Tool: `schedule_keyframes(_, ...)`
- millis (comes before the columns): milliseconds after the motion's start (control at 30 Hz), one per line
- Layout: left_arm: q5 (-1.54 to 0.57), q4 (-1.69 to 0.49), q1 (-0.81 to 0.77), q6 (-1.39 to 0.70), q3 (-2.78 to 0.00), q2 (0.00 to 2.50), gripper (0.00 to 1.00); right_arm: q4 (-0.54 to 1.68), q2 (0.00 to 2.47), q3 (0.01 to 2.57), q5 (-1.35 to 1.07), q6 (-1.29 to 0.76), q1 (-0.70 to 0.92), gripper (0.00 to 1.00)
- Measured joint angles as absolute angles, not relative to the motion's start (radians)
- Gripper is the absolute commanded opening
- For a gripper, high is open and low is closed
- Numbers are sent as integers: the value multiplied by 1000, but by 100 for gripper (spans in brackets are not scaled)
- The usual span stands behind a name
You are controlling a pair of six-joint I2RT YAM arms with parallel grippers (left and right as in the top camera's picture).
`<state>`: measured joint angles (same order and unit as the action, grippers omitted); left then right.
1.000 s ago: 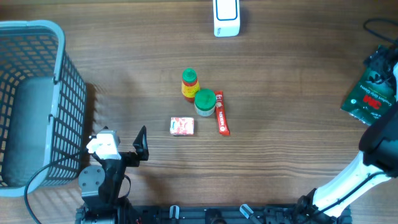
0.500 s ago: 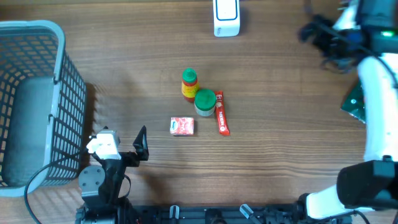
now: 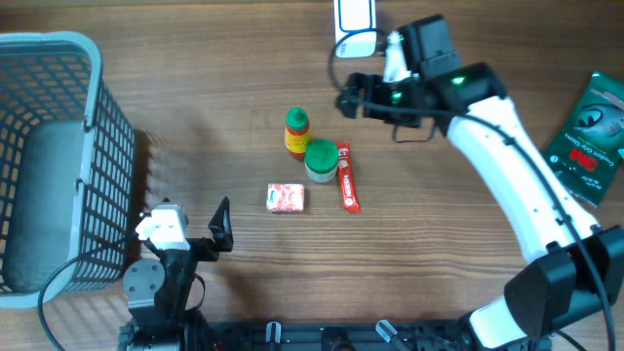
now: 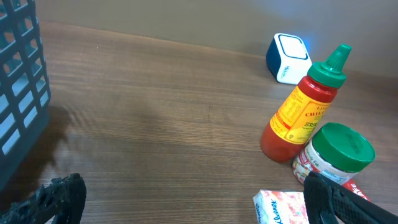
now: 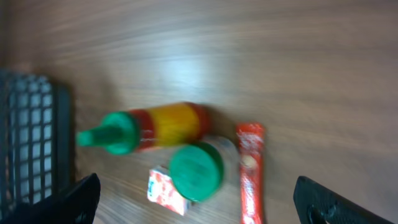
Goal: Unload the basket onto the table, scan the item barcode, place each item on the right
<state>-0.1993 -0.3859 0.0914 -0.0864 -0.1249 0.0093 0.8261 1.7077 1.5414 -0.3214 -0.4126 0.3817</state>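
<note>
Four items lie mid-table: a red chili sauce bottle (image 3: pixel 296 133) with a green cap, a green-lidded jar (image 3: pixel 321 160), a red stick packet (image 3: pixel 348 177) and a small tissue pack (image 3: pixel 286 198). The white and blue scanner (image 3: pixel 355 27) stands at the back edge. My right gripper (image 3: pixel 351 94) hovers open between the scanner and the bottle. Its wrist view looks down on the bottle (image 5: pixel 155 127), jar (image 5: pixel 196 171) and packet (image 5: pixel 250 174). My left gripper (image 3: pixel 222 226) rests open at the front left, with the tissue pack (image 4: pixel 280 208) by its right finger. Neither gripper holds anything.
A grey-blue wire basket (image 3: pixel 58 156) fills the left side. A dark green packet (image 3: pixel 590 136) lies at the right edge. Bare wood runs between the basket and the items.
My right arm has swung in from the far right edge to the back middle, above the items. The left arm and all items have stayed put.
</note>
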Motion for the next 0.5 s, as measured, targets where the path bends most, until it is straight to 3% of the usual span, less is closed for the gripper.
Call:
schedule_keyframes(300,-199,-386,91,-86,-125,9,100,647,1712,1541,-83,-271,649,100)
schedule_keyframes(500,-199,-385,91,-86,-125,9,100,534,1782,1541,50,-265,706,100)
